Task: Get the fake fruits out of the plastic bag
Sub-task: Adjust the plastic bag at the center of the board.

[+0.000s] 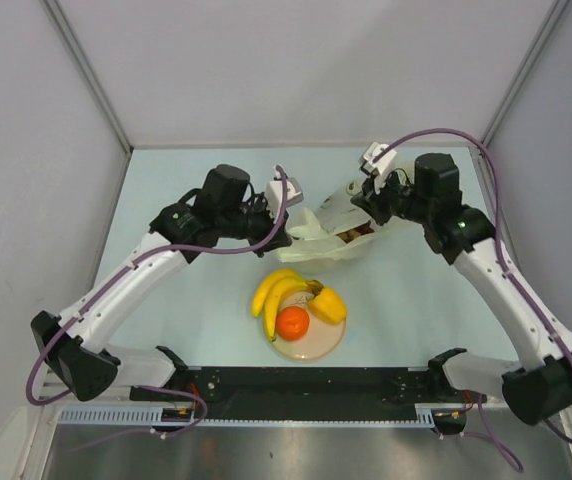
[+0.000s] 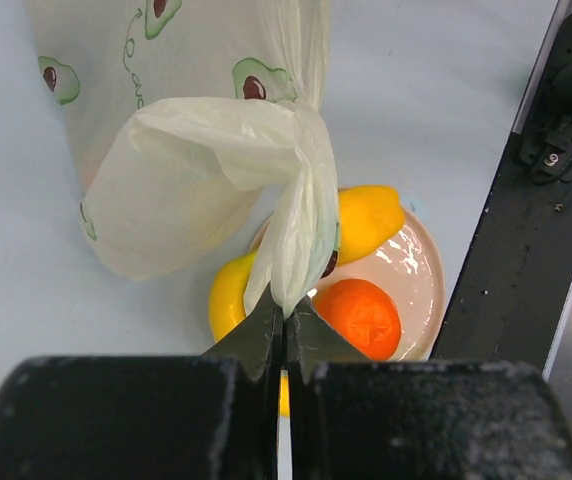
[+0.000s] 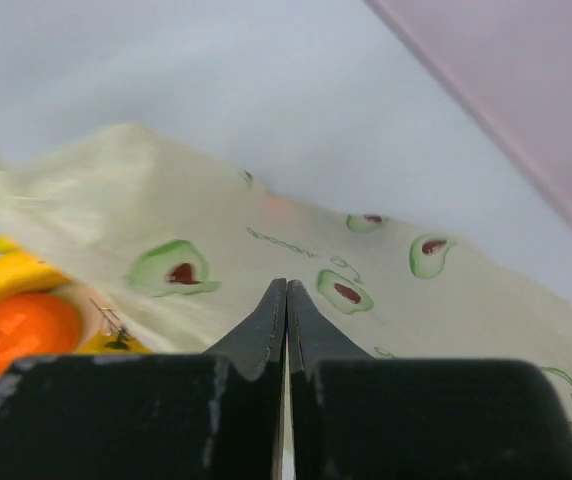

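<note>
In the top view, the plastic bag (image 1: 328, 240) lies on the worktop (image 1: 416, 300) just beyond the plate (image 1: 318, 350) and is flanked by both arms. The left gripper (image 1: 291, 212) is at its left end and the right gripper (image 1: 358, 205) over its middle. A banana bunch (image 1: 274, 290), an orange (image 1: 292, 322) and a yellow fruit (image 1: 329, 305) are already on the plate, so the emptying is judged partly done. A dark brown shape shows at the bag's middle and is probably fruit left inside.

In the left wrist view, the left gripper is clamped tight on a twisted fold of the bag. The film is thin, crinkled and translucent cream, printed with small avocados.

In the right wrist view, the right gripper's fingers (image 3: 256, 335) are pressed together in the air above the bag. No film is caught between them.

The next move is judged to call for the bag to be lifted and tipped. A firm hold is needed, since such film slips easily.
</note>
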You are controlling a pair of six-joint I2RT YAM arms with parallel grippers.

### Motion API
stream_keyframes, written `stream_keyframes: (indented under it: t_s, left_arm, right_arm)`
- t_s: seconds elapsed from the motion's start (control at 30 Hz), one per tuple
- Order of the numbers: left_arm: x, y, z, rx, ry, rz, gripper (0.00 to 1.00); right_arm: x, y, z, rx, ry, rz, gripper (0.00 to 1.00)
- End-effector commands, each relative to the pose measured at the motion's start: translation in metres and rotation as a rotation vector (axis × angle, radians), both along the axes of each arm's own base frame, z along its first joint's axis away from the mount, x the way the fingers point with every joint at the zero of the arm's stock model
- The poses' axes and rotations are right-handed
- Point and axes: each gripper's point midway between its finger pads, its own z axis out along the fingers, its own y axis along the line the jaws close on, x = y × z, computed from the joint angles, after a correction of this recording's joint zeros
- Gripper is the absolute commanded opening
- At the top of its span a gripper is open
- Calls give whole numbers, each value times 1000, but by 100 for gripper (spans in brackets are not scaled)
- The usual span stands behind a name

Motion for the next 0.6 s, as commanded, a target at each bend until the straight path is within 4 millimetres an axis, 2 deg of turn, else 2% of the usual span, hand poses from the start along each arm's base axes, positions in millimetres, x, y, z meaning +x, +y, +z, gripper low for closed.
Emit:
stream_keyframes:
  t_s: [0.0,0.03,0.07,0.17,0.47,0.57]
  left_arm:
    - [13,1,2,1,0,30,0]
    - [14,1,-2,3,25,41,0]
    - [16,1,-2,0,32,51,0]
    - [19,-1,6,-28,49,63,0]
    - [25,0,20,-51,36,71,0]
    - [24,2,22,-51,23,61,0]
  right_arm:
    - [-52,6,32,-19,-42,109,0]
    - [-65,4,13,-55,38,134,0]
    - [-69,4,-2,-76,86,145,0]
    - [-77,1,-31,-109,180,151,0]
    - [-52,-2,-49,-184,98,130,0]
    - [-27,-7,-58,-211,90,53,0]
